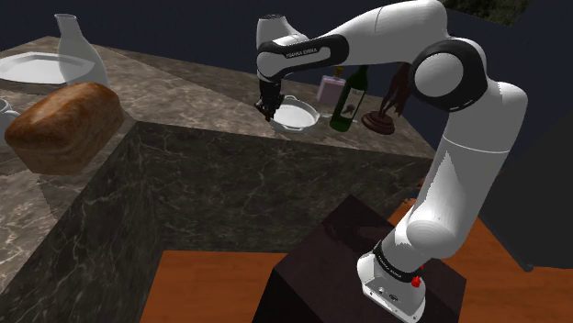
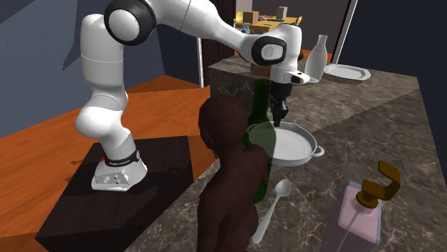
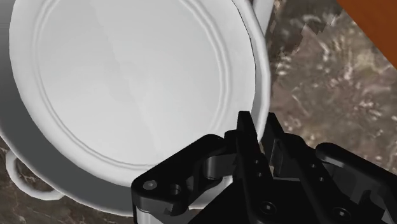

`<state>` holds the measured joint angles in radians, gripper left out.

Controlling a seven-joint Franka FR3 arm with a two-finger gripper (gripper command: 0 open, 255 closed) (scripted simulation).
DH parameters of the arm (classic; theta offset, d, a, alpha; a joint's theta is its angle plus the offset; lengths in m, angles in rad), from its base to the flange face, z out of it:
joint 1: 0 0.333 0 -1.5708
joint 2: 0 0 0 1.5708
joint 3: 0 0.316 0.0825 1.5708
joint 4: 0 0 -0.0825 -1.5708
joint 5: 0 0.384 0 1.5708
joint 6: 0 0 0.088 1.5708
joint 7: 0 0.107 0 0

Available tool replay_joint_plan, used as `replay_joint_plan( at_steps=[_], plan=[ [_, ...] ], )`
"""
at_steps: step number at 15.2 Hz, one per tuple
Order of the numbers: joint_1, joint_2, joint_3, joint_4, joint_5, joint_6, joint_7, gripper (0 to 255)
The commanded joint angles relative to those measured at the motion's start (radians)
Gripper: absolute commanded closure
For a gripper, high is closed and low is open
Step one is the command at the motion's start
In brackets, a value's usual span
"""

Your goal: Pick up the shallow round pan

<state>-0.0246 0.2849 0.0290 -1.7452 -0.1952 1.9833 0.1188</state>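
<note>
Gripper (image 1: pixel 268 110) upper centre of shoulder view, fingers nearly together, clamped on rim of white pan (image 1: pixel 297 116) on counter (image 1: pixel 184 78).

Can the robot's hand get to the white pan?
Yes, it seems so: the gripper is right at the white pan, its fingers closed on the rim, and the green bottle stands off to one side.

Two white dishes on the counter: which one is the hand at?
The pan with loop handles beside the green bottle; the hand is at its rim. The plate sits far off.
</note>
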Motion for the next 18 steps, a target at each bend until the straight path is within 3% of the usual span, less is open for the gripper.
replay_joint_plan(
  at_steps=[1,6,18],
  plan=[
    [0.0,0.0,0.0,-0.001,0.0,0.0,0.0,255],
    [0.001,0.001,0.0,0.002,0.0,-0.001,0.001,255],
    [0.003,-0.035,0.003,0.113,0.011,-0.147,-0.024,255]
  ],
)
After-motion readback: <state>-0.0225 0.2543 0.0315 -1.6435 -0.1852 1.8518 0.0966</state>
